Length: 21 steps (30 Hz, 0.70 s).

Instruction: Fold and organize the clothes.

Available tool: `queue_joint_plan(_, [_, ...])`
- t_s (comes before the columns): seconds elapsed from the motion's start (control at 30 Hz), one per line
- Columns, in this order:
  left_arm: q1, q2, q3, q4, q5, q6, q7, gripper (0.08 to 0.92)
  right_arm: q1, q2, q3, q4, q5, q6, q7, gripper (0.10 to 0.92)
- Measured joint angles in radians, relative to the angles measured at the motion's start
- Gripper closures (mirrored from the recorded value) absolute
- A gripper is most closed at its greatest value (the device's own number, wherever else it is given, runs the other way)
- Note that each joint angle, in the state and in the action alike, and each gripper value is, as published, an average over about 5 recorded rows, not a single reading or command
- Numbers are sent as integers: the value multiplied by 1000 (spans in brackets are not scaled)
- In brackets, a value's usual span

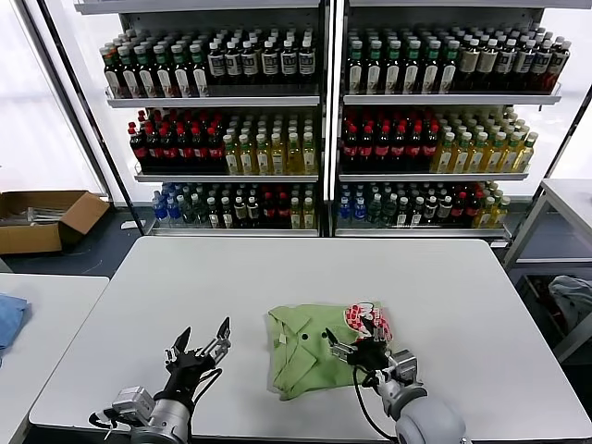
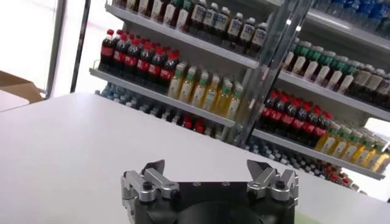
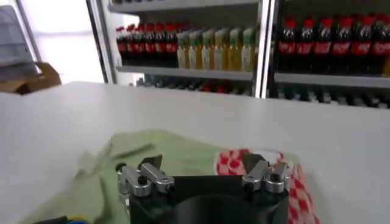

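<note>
A light green shirt (image 1: pixel 310 347) lies folded into a rough square on the white table (image 1: pixel 296 277), near the front edge, right of centre. Its red-and-white round print (image 1: pixel 367 320) shows at its far right corner. My right gripper (image 1: pixel 356 347) is open and empty, just above the shirt's near right part. In the right wrist view the shirt (image 3: pixel 177 152) and the print (image 3: pixel 231 163) lie right beyond the open gripper (image 3: pixel 201 163). My left gripper (image 1: pixel 202 340) is open and empty above bare table to the left of the shirt; it also shows in the left wrist view (image 2: pixel 210 172).
Shelves of bottles (image 1: pixel 324 129) stand behind the table. A second table (image 1: pixel 46 314) at the left carries a light blue cloth (image 1: pixel 9 319). A cardboard box (image 1: pixel 42 217) sits on the floor at the far left. Another table (image 1: pixel 564 199) stands at the right.
</note>
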Motion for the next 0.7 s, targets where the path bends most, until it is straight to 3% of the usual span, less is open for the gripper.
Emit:
queue_joint_plan(0.4, [18,-7,-20,-2,-3,-14,16,177,41,51,-68,-64,-76,-51,30,203])
queue_joint_plan(0.7, [8,-2,-39,12,3,-32,33,177,1,13,-6,57,-66,-25,31,203])
